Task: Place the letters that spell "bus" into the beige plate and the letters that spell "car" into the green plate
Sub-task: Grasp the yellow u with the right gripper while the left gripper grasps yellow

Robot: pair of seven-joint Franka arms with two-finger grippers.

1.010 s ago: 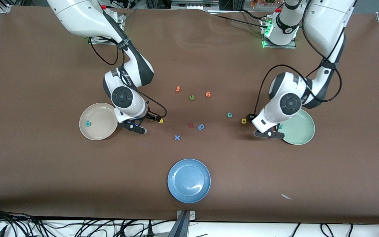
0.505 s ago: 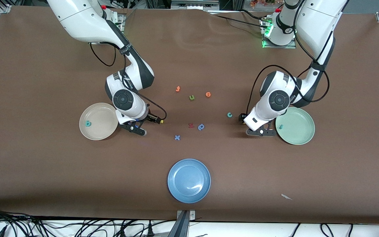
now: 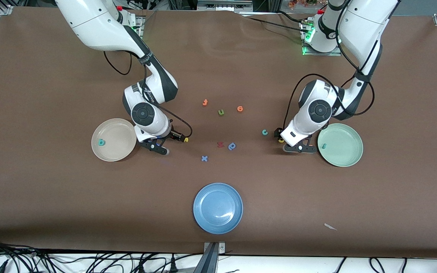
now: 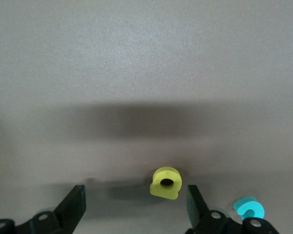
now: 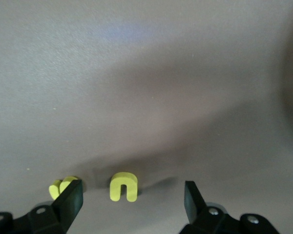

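Left claw (image 4: 135,204): low over the brown table (image 3: 51,208), beside the green plate on the side of the right arm's end; fingers wide apart, holding nothing. The small yellow foam letter a (image 4: 165,183) lies on the table between the fingers, closer to one of them.

Right claw (image 5: 133,202): low over the table, beside the beige plate on the side of the left arm's end; fingers also wide apart and empty. The small yellow foam letter u (image 5: 123,186) lies between them.

Near the right claw: the small yellow foam letter s (image 5: 60,186) lies just outside one finger, on the table. In the front view it is a yellow spot at the wrist.

Near the left claw: the small teal foam letter c (image 3: 264,132) lies on the table, a little toward the right arm's end from this claw.

Round cream-beige plate (image 3: 106,154): it holds one small teal letter b (image 3: 101,142). Of "bus", one letter is in; u and s are left.

Round pale green plate (image 3: 349,159): it holds one small teal letter r (image 3: 323,145). Of "car", one letter is in; a and c are left.

Other letters: the olive-green u (image 3: 221,112), two orange letters, a red one, a blue p-like one and a blue x (image 3: 204,158) lie in the middle of the table. They are not part of the task.

Round blue plate (image 3: 203,220): nearest to the front camera, with nothing in it.

Judgement: about one third is done. Each claw seems ready to close on its yellow letter.
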